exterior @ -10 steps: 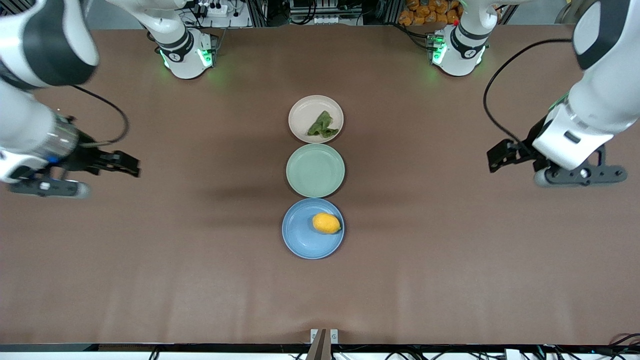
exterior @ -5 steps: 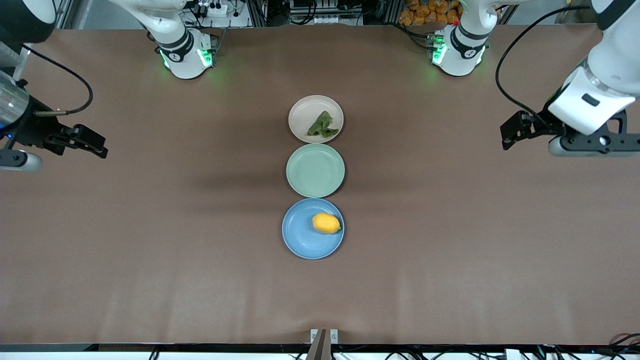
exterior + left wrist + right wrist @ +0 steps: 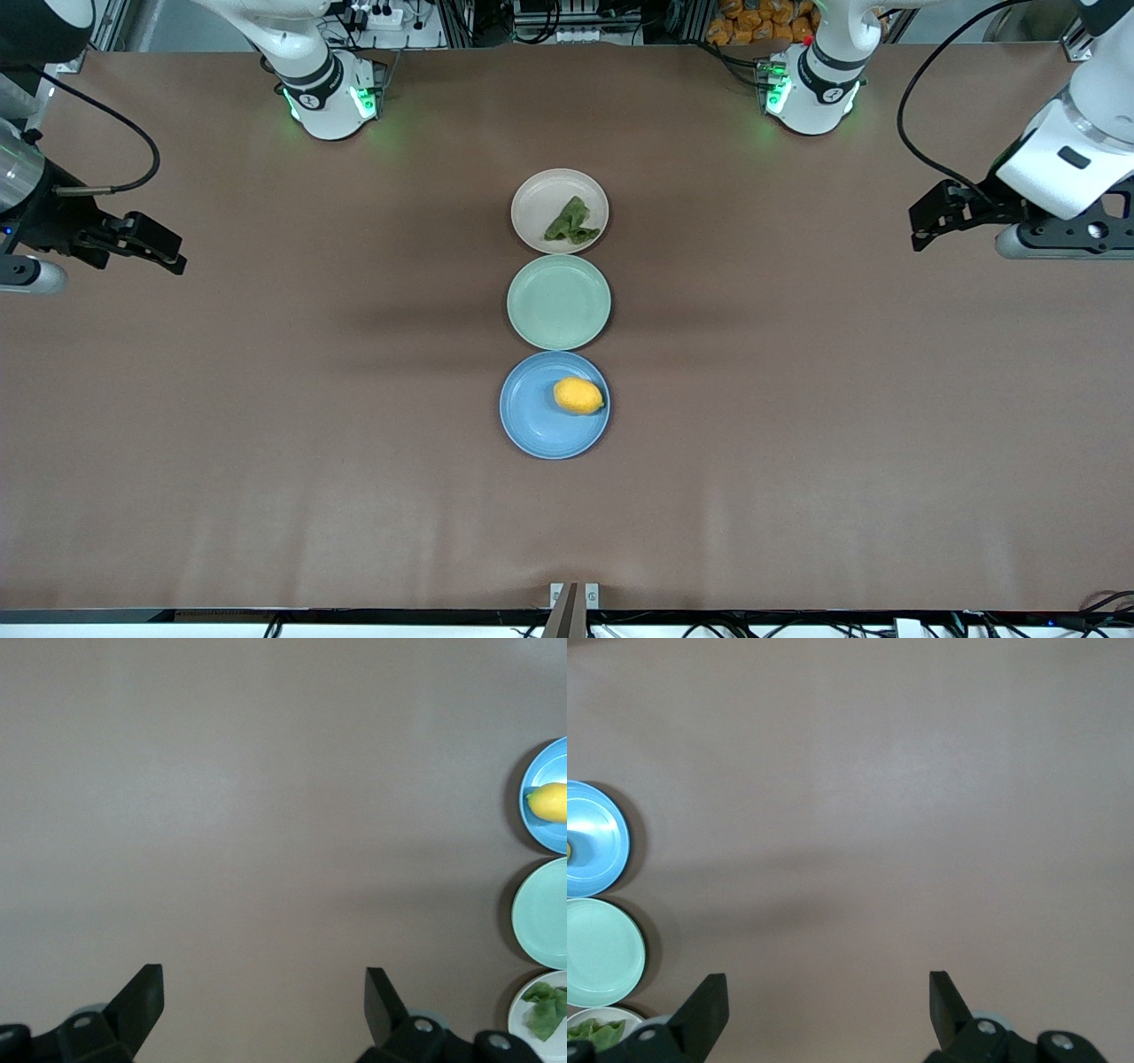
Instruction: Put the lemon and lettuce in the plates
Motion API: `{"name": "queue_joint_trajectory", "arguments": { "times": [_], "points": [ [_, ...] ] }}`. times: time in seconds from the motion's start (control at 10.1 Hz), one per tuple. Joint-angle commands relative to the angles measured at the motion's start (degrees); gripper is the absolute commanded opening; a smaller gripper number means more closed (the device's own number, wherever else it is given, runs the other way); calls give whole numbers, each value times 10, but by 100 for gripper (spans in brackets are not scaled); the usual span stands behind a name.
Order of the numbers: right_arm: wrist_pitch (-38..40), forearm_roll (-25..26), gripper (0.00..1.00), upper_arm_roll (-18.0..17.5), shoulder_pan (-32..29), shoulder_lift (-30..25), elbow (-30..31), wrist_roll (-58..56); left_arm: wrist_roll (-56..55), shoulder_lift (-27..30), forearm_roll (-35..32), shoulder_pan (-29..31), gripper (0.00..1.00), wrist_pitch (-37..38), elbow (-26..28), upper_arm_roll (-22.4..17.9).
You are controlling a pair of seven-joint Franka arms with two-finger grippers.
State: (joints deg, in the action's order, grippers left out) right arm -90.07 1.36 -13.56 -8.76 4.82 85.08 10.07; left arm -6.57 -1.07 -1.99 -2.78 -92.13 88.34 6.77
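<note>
Yellow oval lemon point(image 3: 578, 396) (nubbed tip) on blue plate point(image 3: 536, 425).

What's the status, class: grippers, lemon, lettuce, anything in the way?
Left gripper open, empty, over its table end; right gripper likewise. Lemon in blue plate, lettuce in beige plate. Nothing in the way.

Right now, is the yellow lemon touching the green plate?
Apart. The front view shows the lemon lying in the blue plate, with blue rim showing between it and the green plate. Both pincers are away at the table's ends.
</note>
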Motion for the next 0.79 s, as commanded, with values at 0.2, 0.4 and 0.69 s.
{"name": "queue_joint_trajectory", "arguments": {
  "times": [0.2, 0.4, 0.69],
  "points": [
    [8, 4, 100, -3, -6, -10, 25, -8, 16, 21, -3, -20, 100, 6, 17, -36],
    [9, 4, 100, -2, -6, -16, 34, -26, 14, 22, -3, -21, 100, 7, 14, -34],
    [6, 4, 100, 4, -6, -17, 38, -42, 10, 26, 2, -21, 100, 7, 11, -31]
  ]
}}
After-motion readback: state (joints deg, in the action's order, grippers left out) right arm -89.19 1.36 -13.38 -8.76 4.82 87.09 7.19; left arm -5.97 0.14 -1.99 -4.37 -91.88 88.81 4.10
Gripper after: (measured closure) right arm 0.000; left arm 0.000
